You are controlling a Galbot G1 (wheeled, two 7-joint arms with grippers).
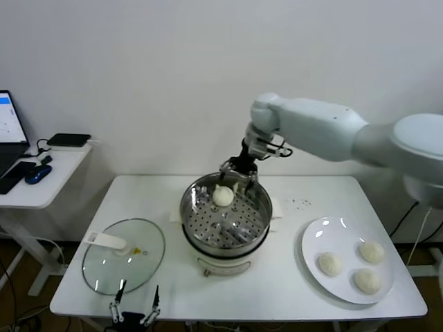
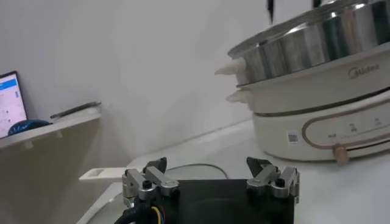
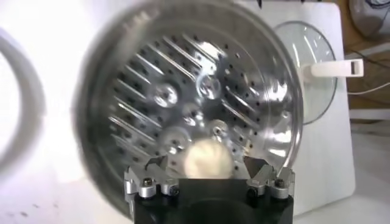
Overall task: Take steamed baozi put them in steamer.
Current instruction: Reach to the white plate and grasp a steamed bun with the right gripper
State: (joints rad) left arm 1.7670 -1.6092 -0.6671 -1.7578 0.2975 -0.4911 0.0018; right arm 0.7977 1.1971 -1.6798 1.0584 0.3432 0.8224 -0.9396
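The steamer (image 1: 208, 238) stands mid-table with one baozi (image 1: 223, 196) lying in the far part of its perforated basket. My right gripper (image 1: 236, 180) hovers just above that bun with its fingers spread. In the right wrist view the bun (image 3: 207, 159) sits between the open jaws of that gripper (image 3: 204, 165) with gaps on both sides, over the basket (image 3: 183, 91). Three more baozi (image 1: 330, 263) (image 1: 372, 252) (image 1: 367, 280) lie on the white plate (image 1: 325, 235) at the right. My left gripper (image 1: 135, 306) is parked open and empty at the table's front edge.
The glass lid (image 1: 124, 257) with a white handle lies flat to the left of the steamer, just beyond the left gripper (image 2: 210, 167); the steamer's side (image 2: 317, 42) shows there too. A side desk with a laptop and phone stands at the far left.
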